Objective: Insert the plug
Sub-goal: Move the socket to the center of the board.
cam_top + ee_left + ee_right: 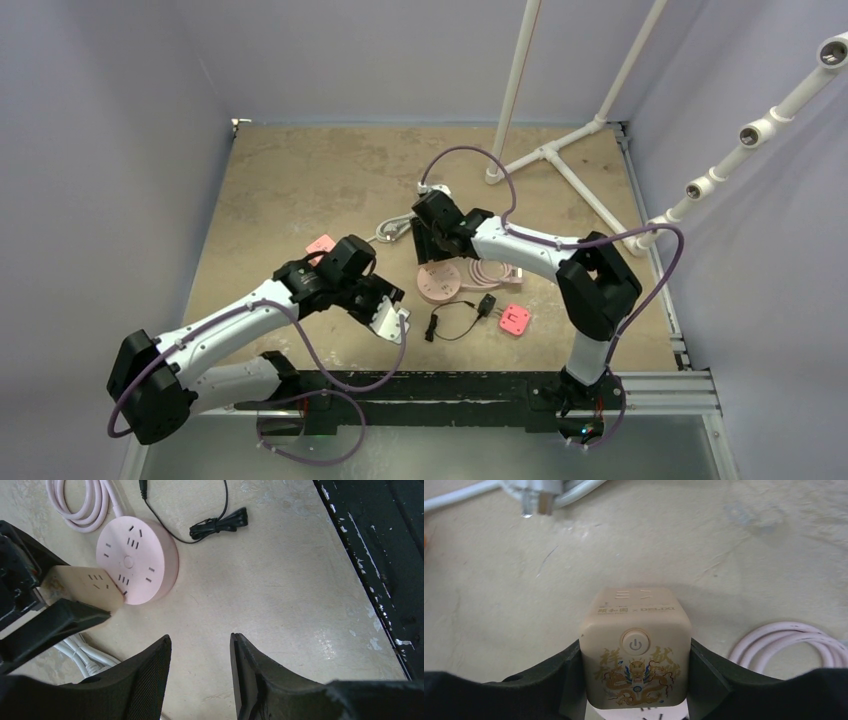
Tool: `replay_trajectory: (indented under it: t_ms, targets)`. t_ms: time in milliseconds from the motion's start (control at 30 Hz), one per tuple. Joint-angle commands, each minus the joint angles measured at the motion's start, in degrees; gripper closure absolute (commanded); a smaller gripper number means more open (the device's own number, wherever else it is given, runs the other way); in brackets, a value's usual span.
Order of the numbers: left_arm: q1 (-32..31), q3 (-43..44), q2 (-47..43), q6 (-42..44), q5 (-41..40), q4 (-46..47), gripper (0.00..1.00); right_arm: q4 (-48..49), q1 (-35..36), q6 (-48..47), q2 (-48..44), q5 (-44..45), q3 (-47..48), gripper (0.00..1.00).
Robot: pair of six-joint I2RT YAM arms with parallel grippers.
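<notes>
My right gripper [432, 236] is shut on a beige cube socket [635, 647] with a power button and a gold dragon print, held just above the table beside the round pink power strip [438, 282]. The cube [82, 582] touches or overlaps the strip's [137, 557] edge in the left wrist view. A white plug [536, 495] on a white cable lies beyond the cube; it also shows in the top view [388, 232]. My left gripper [200, 642] is open and empty over bare table, near the front [395, 322].
The strip's pink cable [794, 640] coils to the right. A black adapter with bundled cord [486, 305] and a pink square piece [515, 320] lie near the front; another pink piece [320, 245] lies left. A white pipe frame [560, 150] stands at the back right. A black rail [380, 555] edges the front.
</notes>
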Motion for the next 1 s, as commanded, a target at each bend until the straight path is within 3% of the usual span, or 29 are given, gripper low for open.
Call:
replay_trajectory:
  t_ms: [0, 233, 467, 533, 700, 833, 967]
  targets:
    - [0.33, -1.26, -2.82, -0.85, 0.50, -0.31, 0.54, 1.35, 2.68, -1.87, -2.18, -7.44, -0.34, 1.00]
    - [0.30, -2.85, -5.04, -3.19, 0.99, 0.64, 0.54, -1.51, 3.38, -2.42, -9.80, -12.59, -3.13, 1.00]
    - [0.35, -3.92, -6.45, -4.60, 0.67, 0.68, 0.54, -7.69, 2.29, -7.57, -17.37, -5.11, -3.13, 1.00]
    - [0.33, -4.13, -6.50, -5.20, 0.49, 1.21, 0.54, -5.14, 1.62, -10.36, -21.37, -10.18, -4.23, 1.00]
    - [0.35, -3.93, -5.17, -8.01, 1.08, 4.96, 0.53, 1.19, 1.68, -17.89, -26.55, -5.80, -5.68, 1.00]
    - [0.35, -5.41, -2.21, -8.79, 2.39, 15.41, 0.42, -2.86, -0.64, -12.34, -19.48, 0.04, -2.68, 1.00]
    - [0.06, -4.90, 4.64, -6.20, 5.29, 24.87, 0.32, -11.89, -5.94, 1.53, -13.00, 1.93, -0.13, 1.00]
